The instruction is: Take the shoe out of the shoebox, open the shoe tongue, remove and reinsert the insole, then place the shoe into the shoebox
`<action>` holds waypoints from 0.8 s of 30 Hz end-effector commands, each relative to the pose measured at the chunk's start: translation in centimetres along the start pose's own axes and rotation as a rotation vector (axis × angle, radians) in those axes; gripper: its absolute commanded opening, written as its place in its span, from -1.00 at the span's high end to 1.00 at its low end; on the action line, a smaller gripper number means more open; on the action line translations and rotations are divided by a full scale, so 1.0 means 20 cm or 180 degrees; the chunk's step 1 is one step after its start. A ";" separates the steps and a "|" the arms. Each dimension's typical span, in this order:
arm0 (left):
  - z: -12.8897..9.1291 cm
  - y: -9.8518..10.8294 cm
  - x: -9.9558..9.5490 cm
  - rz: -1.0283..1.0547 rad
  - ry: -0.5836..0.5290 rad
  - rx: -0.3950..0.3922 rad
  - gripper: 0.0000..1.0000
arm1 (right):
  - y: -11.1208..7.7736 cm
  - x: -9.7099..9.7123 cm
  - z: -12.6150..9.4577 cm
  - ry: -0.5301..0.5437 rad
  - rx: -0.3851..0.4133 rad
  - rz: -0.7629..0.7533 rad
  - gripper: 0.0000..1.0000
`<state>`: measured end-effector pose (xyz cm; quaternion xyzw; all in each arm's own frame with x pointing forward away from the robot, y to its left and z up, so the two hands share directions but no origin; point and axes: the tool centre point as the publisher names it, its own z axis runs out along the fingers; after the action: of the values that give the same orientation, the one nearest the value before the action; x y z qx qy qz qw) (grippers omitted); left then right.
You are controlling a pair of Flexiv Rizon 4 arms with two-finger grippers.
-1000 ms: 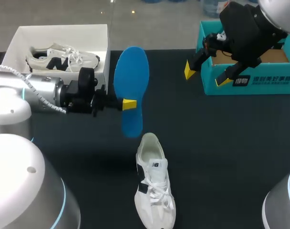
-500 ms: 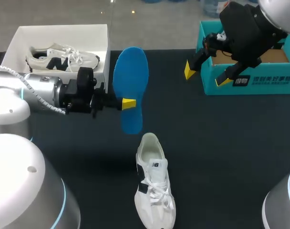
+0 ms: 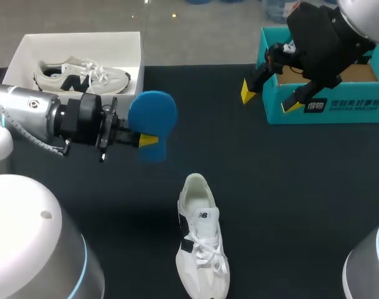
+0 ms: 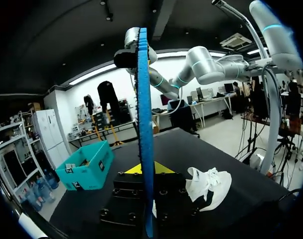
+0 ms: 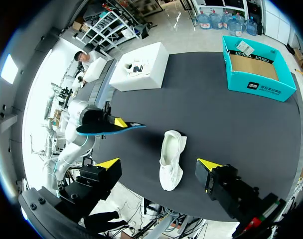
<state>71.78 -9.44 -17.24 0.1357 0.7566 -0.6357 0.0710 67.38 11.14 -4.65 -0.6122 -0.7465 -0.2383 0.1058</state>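
My left end effector is clenched on the blue insole, one yellow tip pressed against each face. In the left wrist view the insole shows edge-on, rising straight up from between the fingers of that end effector. It is held in the air, clear of the dark surface, between the white box and the white sneaker. From the right wrist camera the insole looks nearly level, well above the surface.

The white sneaker stands on its sole near the middle of the surface, heel opening toward the far side and toe toward my base. Its laces lie loose over the front, and it has dark side panels. The same sneaker sits below my right arm's camera, and it also shows beside the left fingers.

My right end effector is released and carries nothing. Its fingers are spread wide, and it hangs high beside the near left corner of the teal shoebox. In its own view the tips frame the sneaker far below.

The teal shoebox stands open at the far right, with a brown floor inside. The white box at the far left holds a second sneaker lying on its side.
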 end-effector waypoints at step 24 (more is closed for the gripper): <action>0.06 0.02 0.17 0.0964 0.0126 0.0129 1.00 | 0.01 0.01 0.01 -0.0007 0.0013 0.0004 -1.00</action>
<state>68.66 -10.00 -18.71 0.2620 0.7160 -0.6300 0.1477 67.38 11.14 -4.65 -0.6121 -0.7465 -0.2382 0.1058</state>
